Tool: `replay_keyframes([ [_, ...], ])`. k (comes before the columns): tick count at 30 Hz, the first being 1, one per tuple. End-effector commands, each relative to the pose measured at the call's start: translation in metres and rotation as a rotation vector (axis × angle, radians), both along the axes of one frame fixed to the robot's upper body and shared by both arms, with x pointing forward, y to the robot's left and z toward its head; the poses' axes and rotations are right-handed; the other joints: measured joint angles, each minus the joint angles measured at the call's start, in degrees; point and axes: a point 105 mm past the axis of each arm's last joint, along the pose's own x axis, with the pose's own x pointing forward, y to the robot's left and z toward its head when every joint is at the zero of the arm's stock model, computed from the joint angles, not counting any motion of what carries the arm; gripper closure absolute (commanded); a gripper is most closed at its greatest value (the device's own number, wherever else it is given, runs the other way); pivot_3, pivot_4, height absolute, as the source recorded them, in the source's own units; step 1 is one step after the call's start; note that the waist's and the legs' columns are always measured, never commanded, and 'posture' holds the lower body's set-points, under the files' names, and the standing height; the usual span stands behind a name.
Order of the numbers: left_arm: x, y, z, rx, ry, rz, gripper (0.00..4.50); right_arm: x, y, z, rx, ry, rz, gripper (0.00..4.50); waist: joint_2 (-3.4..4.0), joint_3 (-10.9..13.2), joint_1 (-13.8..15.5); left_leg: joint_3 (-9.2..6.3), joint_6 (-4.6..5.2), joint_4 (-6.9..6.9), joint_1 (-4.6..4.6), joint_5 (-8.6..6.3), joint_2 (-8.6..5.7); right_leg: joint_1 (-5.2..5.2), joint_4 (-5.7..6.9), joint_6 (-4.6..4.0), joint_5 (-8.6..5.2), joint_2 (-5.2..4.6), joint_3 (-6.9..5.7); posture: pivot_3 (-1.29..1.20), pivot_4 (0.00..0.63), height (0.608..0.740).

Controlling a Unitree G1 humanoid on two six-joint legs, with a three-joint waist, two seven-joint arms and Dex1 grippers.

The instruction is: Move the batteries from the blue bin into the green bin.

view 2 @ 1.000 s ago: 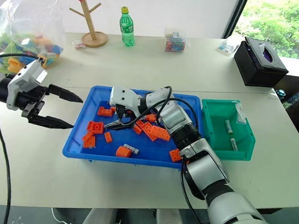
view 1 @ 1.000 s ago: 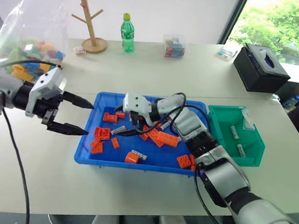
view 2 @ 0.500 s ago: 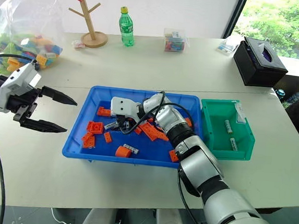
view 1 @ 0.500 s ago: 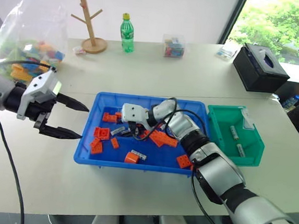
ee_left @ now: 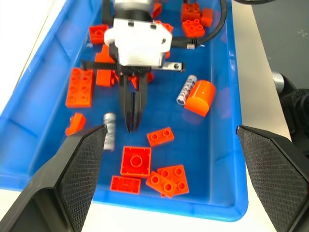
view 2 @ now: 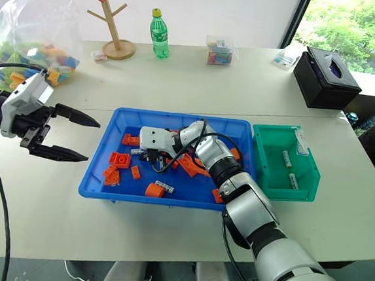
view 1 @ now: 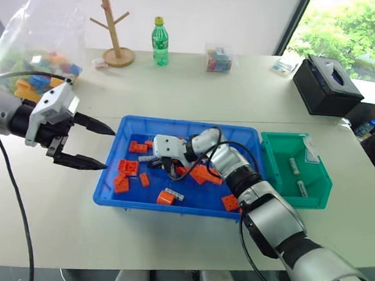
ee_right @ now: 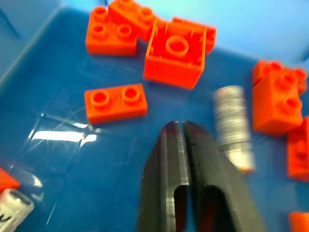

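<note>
On white table (view 1: 198,89), blue bin (view 1: 109,173), green bin (view 1: 274,168).

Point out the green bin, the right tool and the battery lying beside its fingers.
green bin (view 1: 274,166), left eye view, near wall.
right tool (ee_left: 131,126), left wrist view, closed fingertips.
battery (ee_right: 232,126), right wrist view, mid-body.

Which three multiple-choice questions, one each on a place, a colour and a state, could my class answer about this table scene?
1. Where does the small green plastic bin stand?
A beside the right end of the large shallow blue plastic tray
B inside that tray
C under the table

2. What colour are the toy bricks in the tray?
A yellow
B orange
C white

3. How is the right gripper?
A wide open
B shut on a brick
C shut, holding nothing

Answers: 1 A, the bin sits just right of the tray; 2 B, every brick there is orange; 3 C, its fingers meet while a silver battery lies beside them.
</note>
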Motion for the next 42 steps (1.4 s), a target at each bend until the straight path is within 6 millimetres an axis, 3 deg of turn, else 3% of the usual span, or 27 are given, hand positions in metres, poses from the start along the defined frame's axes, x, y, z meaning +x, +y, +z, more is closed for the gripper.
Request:
replay_keyframes([
  [1, 0.002, 0.000, 0.009, -0.005, -0.031, -0.002, 0.00, 0.003, 0.005, 0.016, 0.036, -0.061, 0.007, 2.68, 0.00, 0.00, -0.04, 0.00, 0.00, 0.00, 0.00, 0.00, 0.00, -0.01, 0.00, 0.00, 0.00, 0.00, 0.00, 0.00, 0.150, 0.736],
  [4, 0.002, 0.000, 0.009, -0.005, -0.030, -0.003, 0.00, 0.000, 0.006, 0.021, 0.057, -0.048, 0.019, 1.27, 0.00, 0.00, -0.04, 0.00, 0.00, 0.00, 0.00, 0.00, 0.00, -0.01, 0.00, 0.00, 0.00, 0.01, 0.00, 0.00, 0.150, 0.736],
  [13, 0.004, 0.003, 0.010, -0.003, -0.032, 0.007, 0.00, 0.006, 0.016, 0.051, 0.150, -0.044, -0.015, 1.27, 0.00, 0.00, 0.00, 0.00, 0.00, 0.00, 0.00, 0.00, 0.00, -0.01, 0.00, 0.00, 0.00, -0.01, 0.00, 0.00, 0.150, 0.736],
  [23, 0.003, 0.002, 0.012, 0.000, -0.037, 0.010, 0.00, 0.027, 0.004, 0.022, 0.066, -0.058, -0.132, 1.27, 0.00, 0.00, -0.01, 0.00, 0.00, 0.00, 0.00, 0.00, 0.00, -0.01, 0.00, 0.00, 0.00, 0.00, 0.00, 0.00, 0.150, 0.736],
  [30, 0.003, 0.002, 0.014, -0.002, -0.044, 0.013, 0.00, 0.034, -0.001, 0.013, 0.028, -0.061, -0.187, 4.43, 0.01, 0.00, -0.07, 0.00, -0.01, -0.01, 0.00, 0.00, 0.00, -0.01, 0.00, 0.00, 0.00, 0.01, 0.00, 0.00, 0.150, 0.736],
  [40, 0.005, 0.003, 0.014, -0.012, -0.054, 0.021, 0.00, 0.033, -0.001, 0.012, 0.024, -0.062, -0.172, 4.43, 0.00, 0.00, -0.10, 0.00, -0.02, -0.01, 0.01, 0.01, 0.00, 0.00, 0.01, 0.00, 0.00, 0.01, 0.00, 0.00, 0.150, 0.736],
  [42, 0.005, 0.003, 0.014, -0.014, -0.056, 0.022, 0.00, 0.032, 0.000, 0.012, 0.025, -0.044, -0.173, 3.91, 0.00, 0.00, -0.09, 0.00, -0.01, -0.01, 0.01, 0.01, 0.00, 0.00, 0.01, 0.00, 0.00, 0.01, 0.00, 0.00, 0.150, 0.736],
])
